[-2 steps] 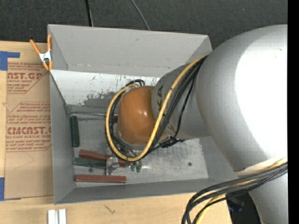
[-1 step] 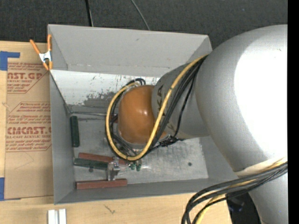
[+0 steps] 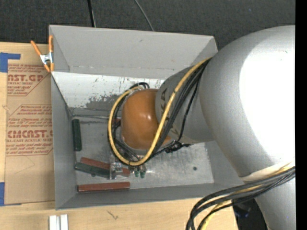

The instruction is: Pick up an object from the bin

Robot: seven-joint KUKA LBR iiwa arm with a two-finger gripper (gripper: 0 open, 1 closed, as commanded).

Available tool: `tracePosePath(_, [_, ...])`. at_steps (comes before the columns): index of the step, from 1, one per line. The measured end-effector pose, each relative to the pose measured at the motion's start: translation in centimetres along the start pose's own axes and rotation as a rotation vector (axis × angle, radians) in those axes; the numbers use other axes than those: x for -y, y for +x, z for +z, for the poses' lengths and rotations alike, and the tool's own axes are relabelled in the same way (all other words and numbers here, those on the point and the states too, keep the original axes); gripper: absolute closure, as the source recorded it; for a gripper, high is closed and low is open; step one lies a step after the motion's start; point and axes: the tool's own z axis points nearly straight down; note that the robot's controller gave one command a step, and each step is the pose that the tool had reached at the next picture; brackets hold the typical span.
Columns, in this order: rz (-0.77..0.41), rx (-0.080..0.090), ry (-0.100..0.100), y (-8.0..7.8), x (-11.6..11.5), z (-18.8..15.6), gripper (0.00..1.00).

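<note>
My gripper [image 3: 128, 169] is low in the bin near its front wall, under the arm's orange cover. Just left of it lie a short red-brown stick [image 3: 94, 163] and a dark green stick [image 3: 91, 171], crossing each other, with their right ends at the gripper. A longer red-brown bar [image 3: 103, 187] lies flat along the front wall, below and left of the gripper. Whether anything is held is hidden.
Another dark green stick [image 3: 76, 134] lies upright along the left wall, apart from the others. The arm and its cables cover the bin's middle and right side. Bare floor shows at the front right.
</note>
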Motion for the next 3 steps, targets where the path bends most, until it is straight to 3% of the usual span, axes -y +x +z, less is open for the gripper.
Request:
tracePosePath(1, [0.000, 0.000, 0.000, 0.0, 0.0, 0.0, 1.00])
tracePosePath(2, [-0.091, 0.009, 0.001, -1.1, -0.7, -18.7, 1.00])
tracePosePath(3, [-0.091, 0.003, 0.002, -1.0, -0.6, -18.4, 1.00])
